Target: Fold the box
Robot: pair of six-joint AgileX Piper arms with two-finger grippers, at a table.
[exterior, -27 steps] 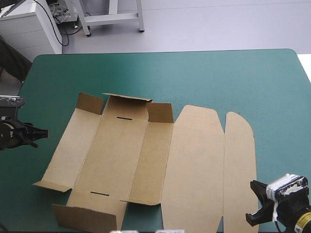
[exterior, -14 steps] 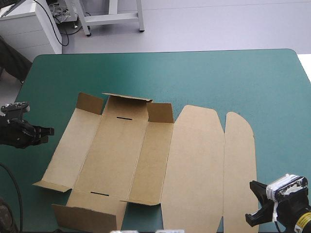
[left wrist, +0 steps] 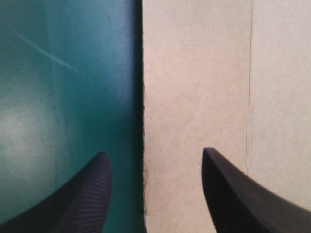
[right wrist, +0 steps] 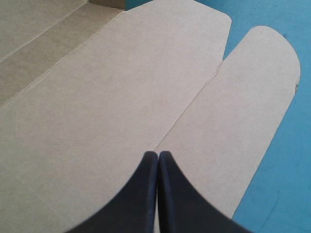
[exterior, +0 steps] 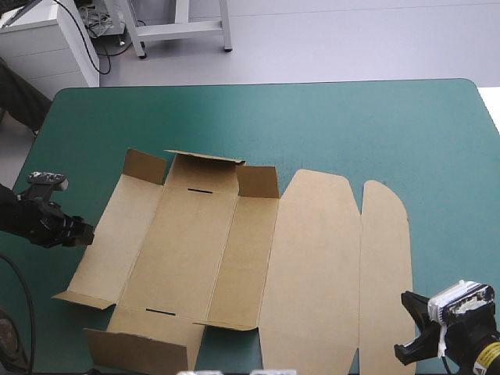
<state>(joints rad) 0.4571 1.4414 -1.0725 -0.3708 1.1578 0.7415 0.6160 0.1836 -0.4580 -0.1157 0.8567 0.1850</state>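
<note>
While the box [exterior: 234, 250] lies open and almost flat on the middle of the teal-green cover [exterior: 351, 125], toward the near edge, only the small flaps at its far end and one at its near-left corner are raised, so the folding is judged to be at its very beginning. The left gripper [left wrist: 153, 151] is held at the outer edge of the left side panel [exterior: 109, 234] with its black fingers spread wide: one is seen over the cover, the other over the board. The step in hand is taken to be the approach to this panel. Next, the edge probably needs to be pinched and the panel raised along its crease – as the board lies flat, one finger must be slid under it. The right gripper [right wrist: 158, 154] is kept over the lid part near the near-right corner, fingers pressed together. The cover appears smooth around the box; beyond its far edge a pale grey floor [exterior: 351, 39] is visible.
</note>
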